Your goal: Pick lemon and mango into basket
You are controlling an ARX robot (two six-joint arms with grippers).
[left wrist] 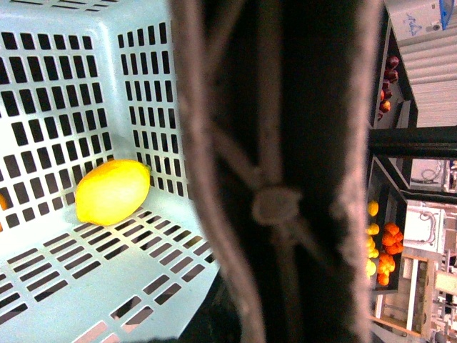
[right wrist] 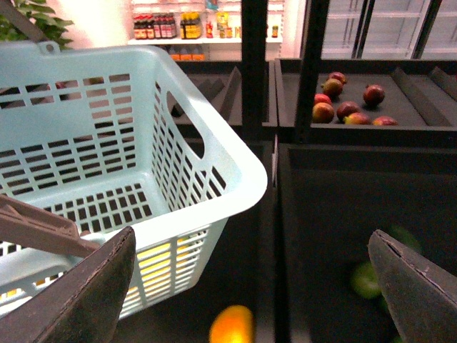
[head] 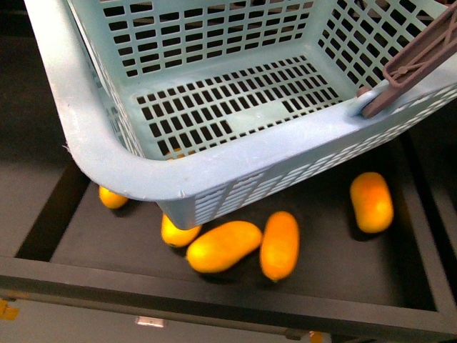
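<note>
Inside the basket (left wrist: 108, 71), probably the lemon (left wrist: 113, 191)

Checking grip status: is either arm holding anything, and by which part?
The right gripper is open and empty. The left gripper likely holds the basket by its handle, though its jaws are out of view.

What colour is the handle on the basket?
Brownish mauve; the handle shows best in the front view.
</note>
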